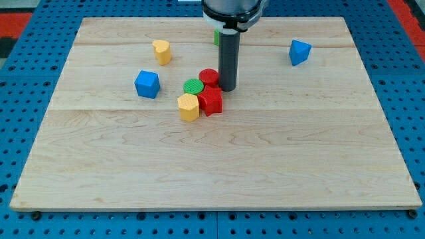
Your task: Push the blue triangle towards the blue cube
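Observation:
The blue triangle [299, 52] lies near the view's top right of the wooden board. The blue cube [147, 84] sits at the left of centre. My tip [228, 89] rests on the board near the centre, just right of the red cylinder [209, 77] and above the red star-like block [211, 101]. It is far left of the blue triangle and right of the blue cube. The rod stands upright.
A green cylinder [193, 86] and a yellow block [188, 107] cluster with the red blocks left of the tip. Another yellow block [161, 51] lies at the upper left. A green block [216, 36] is partly hidden behind the rod. The board [212, 166] sits on a blue pegboard.

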You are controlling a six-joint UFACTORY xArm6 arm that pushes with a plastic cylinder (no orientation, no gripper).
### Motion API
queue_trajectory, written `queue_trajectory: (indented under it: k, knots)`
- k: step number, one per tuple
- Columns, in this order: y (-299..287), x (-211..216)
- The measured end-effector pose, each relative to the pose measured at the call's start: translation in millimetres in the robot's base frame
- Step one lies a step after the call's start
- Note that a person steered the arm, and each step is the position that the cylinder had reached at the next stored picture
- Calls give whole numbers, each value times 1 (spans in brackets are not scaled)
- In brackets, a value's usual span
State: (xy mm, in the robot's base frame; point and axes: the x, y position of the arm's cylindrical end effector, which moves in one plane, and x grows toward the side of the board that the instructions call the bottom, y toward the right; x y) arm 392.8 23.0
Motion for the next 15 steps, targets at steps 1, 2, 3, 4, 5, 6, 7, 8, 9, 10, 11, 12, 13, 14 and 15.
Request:
queue_trajectory:
  k: [1, 2, 3, 4, 5, 6, 7, 8, 9, 10, 11, 12, 13, 14, 15]
  knots:
    - [33, -41]
    - [120, -52]
    - [170, -54]
    - [163, -99]
    - [122, -96]
    - [66, -104]
    - [70, -141]
    - [47, -130]
    - [41, -107]
    - [38, -90]
    - [32, -71]
    - [13, -91]
    - [4, -101]
    - [3, -110]
    - [-8, -116]
